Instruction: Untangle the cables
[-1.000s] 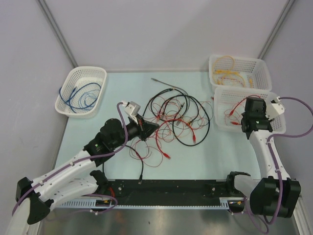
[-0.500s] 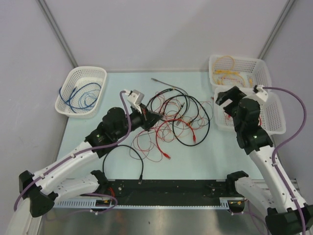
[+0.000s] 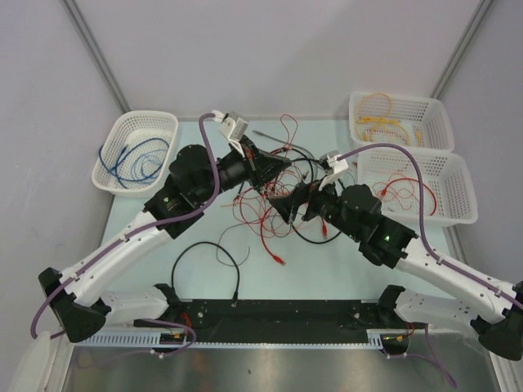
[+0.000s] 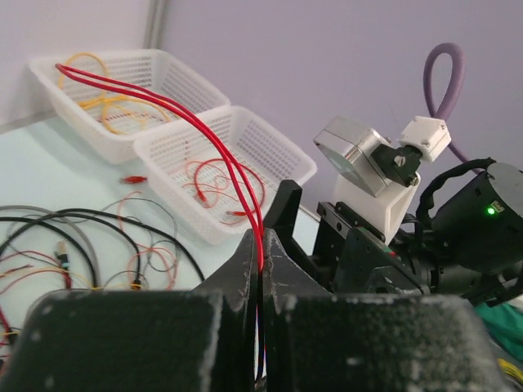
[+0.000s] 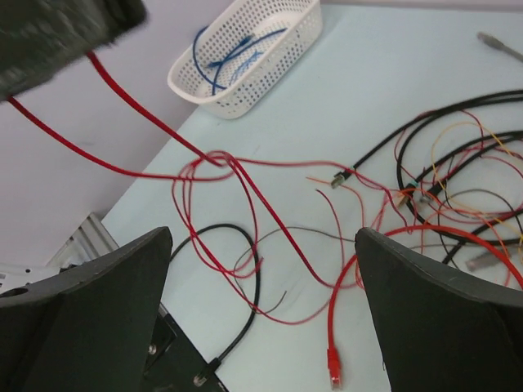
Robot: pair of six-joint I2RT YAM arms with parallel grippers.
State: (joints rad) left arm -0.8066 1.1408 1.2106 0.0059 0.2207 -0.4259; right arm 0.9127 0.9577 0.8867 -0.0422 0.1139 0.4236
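Between the tips of the left claw (image 4: 260,249), which are pressed together, runs a thin red cable (image 4: 204,131); it is pinched as a doubled strand and arches up and away in a long bow. Just beside it hangs the right claw (image 5: 261,286), its jaws spread wide and holding nothing, above the heap. The cables (image 3: 282,204) lie mostly in a loose pile at the middle of the table (image 3: 351,261), between the two arms; one black cable (image 3: 204,249) curls apart, nearer the bases.

Several things could go wrong, judging from how things lie; the lifted red strand passes through a twist (image 5: 216,159) of other red loops, so a harder pull may cinch that knot instead of freeing it; the whole pile might drag along, being so light; the slick wire could slide out of the narrow pinch; the right claw, closing blindly, could take several strands at once; the two claws are near enough to bump.

The red wires are hair-thin, glossy and limp, falling in small irregular loops; the black ones are thicker and hold rounder coils; small plugs (image 5: 333,359) end them. Around stand white baskets (image 3: 458,175) of perforated plastic; the table is smooth, matte, pale blue-green.
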